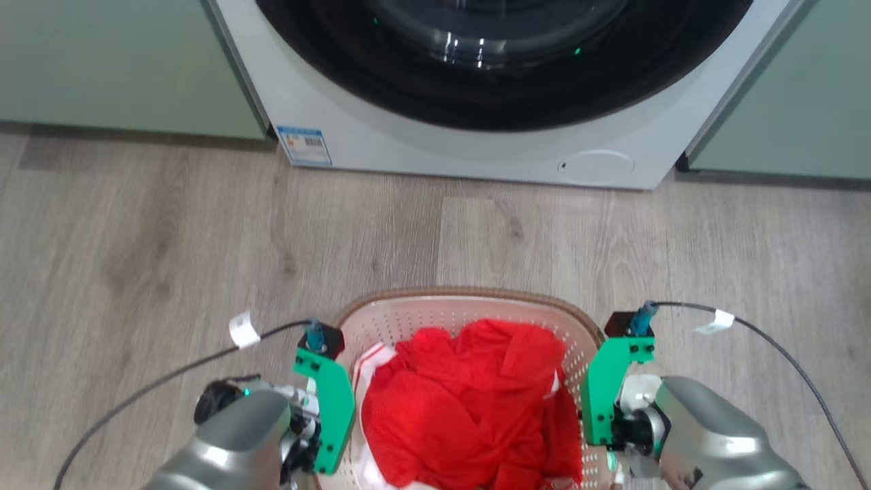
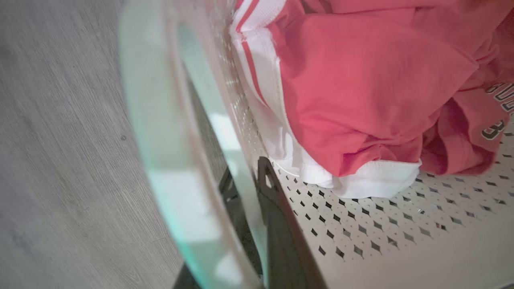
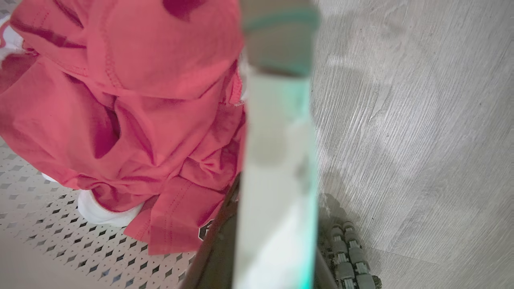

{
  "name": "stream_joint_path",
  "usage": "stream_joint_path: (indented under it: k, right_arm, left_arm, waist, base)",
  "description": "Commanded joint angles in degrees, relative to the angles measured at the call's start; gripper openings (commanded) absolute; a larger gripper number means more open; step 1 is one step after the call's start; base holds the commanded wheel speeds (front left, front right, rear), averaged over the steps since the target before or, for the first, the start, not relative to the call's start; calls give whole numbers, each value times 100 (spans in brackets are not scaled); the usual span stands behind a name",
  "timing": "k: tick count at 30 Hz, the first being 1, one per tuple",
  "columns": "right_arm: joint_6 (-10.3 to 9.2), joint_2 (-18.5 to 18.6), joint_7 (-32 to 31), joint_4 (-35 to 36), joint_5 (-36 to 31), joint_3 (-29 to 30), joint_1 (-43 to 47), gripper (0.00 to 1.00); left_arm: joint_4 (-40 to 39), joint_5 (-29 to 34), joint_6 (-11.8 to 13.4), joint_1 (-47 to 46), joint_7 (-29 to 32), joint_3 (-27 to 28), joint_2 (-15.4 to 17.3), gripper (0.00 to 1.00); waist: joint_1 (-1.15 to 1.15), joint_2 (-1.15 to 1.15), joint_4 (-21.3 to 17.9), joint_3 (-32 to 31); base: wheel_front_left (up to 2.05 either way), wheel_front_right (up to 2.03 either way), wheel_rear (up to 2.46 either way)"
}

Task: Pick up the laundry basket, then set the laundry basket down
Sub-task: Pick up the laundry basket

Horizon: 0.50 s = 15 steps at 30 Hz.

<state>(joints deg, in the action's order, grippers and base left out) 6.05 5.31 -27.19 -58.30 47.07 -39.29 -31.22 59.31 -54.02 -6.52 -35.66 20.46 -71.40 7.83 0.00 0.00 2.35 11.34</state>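
**Both hands clamped on the basket's short sides, in front of the washer**

We find the left hand [image 2: 247, 178] pointing downward over the left side of the laundry basket [image 1: 469, 303]. One dark finger [image 2: 281, 224] lies against the inside of the perforated wall and the other sits outside it. The blurred pale wall is pinched between them.

The right hand [image 3: 273, 245] takes the opposite side in the same manner, with a finger on either face of the wall. In the head view both grey forearms enter from the bottom corners. Their green wrist brackets [image 1: 330, 401] stand upright, flush against the basket's left and right rims.

The basket sits low and central in the head view, between the two arms and over the wood-look floor [image 1: 170, 238]. We cannot tell whether its base touches that floor.

A crumpled red garment [image 1: 469, 408] with white trim fills most of the basket and presses close to the inner fingers.

The white washing machine [image 1: 476, 150] stands ahead and well apart from the basket, flanked by pale green cabinets [image 1: 122, 61]. A black cable [image 1: 170, 371] loops outward from each wrist.
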Motion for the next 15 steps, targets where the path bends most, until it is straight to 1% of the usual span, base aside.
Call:
stream_joint_path:
  k: [1, 7, 15]
  right_arm:
    - [144, -243, -41, 324, -94, -137, 19, 0]
    - [144, -243, -175, 509, -125, -48, 209, 0]
    - [144, -243, -183, 692, -354, 154, 413, 0]
  left_arm:
    - [-237, 37, -96, -13, 17, -41, 15, 0]
    - [-366, 2, -83, 129, 86, -54, 75, 0]
    - [-580, -121, 28, 319, 74, 9, 167, 0]
  waist:
    - [0, 0, -15, -149]
    - [0, 0, -18, -379]
    - [0, 0, -31, -555]
  base:
    - [0, 0, 0]
    - [0, 0, 0]
    - [0, 0, 0]
